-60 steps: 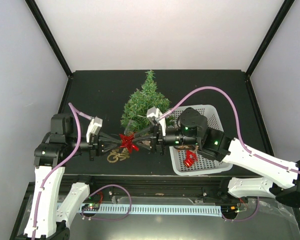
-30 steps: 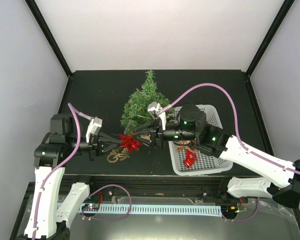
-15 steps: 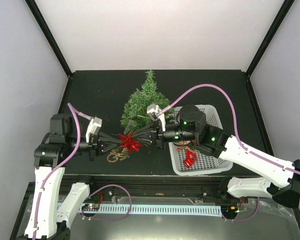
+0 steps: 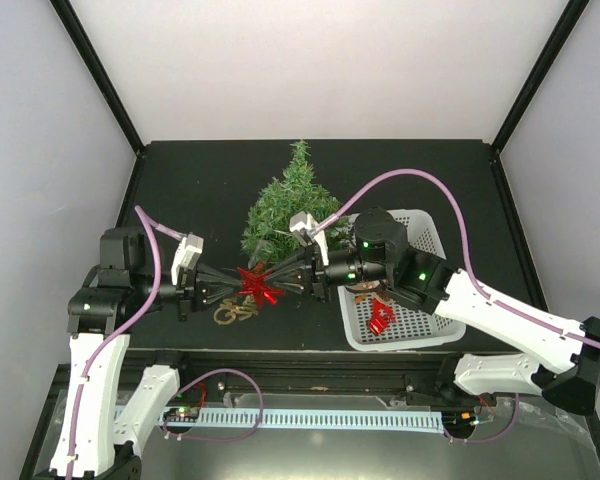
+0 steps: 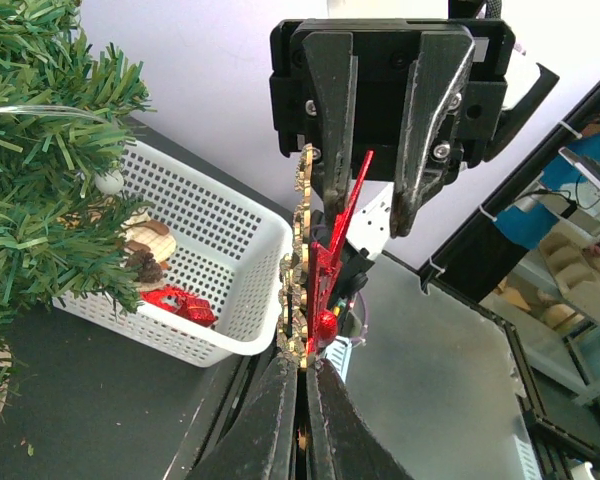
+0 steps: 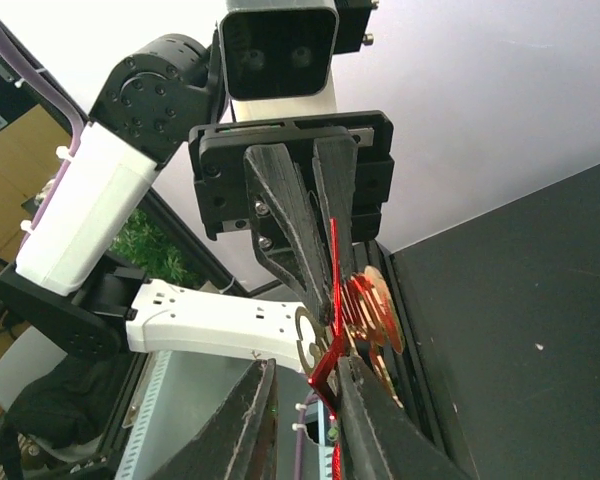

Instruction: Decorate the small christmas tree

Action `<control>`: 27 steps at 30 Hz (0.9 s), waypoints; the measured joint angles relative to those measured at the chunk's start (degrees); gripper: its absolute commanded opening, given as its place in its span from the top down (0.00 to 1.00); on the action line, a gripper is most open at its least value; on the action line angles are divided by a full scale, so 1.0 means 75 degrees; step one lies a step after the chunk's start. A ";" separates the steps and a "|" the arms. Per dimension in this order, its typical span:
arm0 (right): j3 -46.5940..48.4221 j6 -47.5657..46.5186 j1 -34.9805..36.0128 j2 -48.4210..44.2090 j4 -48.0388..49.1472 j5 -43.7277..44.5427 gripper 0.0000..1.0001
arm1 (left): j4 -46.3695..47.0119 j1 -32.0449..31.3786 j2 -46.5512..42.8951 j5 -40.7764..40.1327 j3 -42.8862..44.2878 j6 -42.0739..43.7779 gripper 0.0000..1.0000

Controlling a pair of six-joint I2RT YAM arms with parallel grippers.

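Ornament (image 4: 261,288) between left claw (image 4: 244,284), right claw (image 4: 283,281), beside tree (image 4: 285,205) lower branches.

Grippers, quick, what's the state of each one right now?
Left gripper: shut on the red ornament.
Right gripper: jaws slightly apart, either side of the same ornament; whether it grips cannot be told.

Whole thing sits in a little booth: plain white back wall (image 4: 320,60), pale lilac side walls (image 4: 40,180) left and right, and black posts (image 4: 95,70) slanting up from the far corners. There's a matte black table (image 4: 200,180) with a pale blue perforated strip (image 4: 310,418) along the near edge. Lighting's soft and even.
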 measured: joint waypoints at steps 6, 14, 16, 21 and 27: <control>0.0000 -0.0140 -0.0076 0.0114 -0.0064 -0.0128 0.82 | -0.0012 0.0041 0.0000 -0.0009 -0.0023 -0.0003 0.99; 0.0111 -0.0204 -0.0082 0.0233 -0.0099 -0.0335 0.81 | -0.0026 0.0047 0.0000 -0.0044 -0.0052 -0.0006 0.98; 0.0169 -0.0259 -0.0082 0.0277 -0.0128 -0.0388 0.81 | -0.0029 0.0055 0.0000 -0.0064 -0.0052 -0.0006 0.98; 0.0280 -0.0367 -0.0082 0.0361 -0.0259 -0.0460 0.85 | -0.0032 0.0064 0.0000 -0.0143 -0.0076 -0.0006 0.98; 0.0291 -0.0536 -0.0082 0.0356 -0.0434 -0.0289 0.93 | -0.0032 0.0076 0.0000 -0.0166 -0.0085 -0.0006 0.98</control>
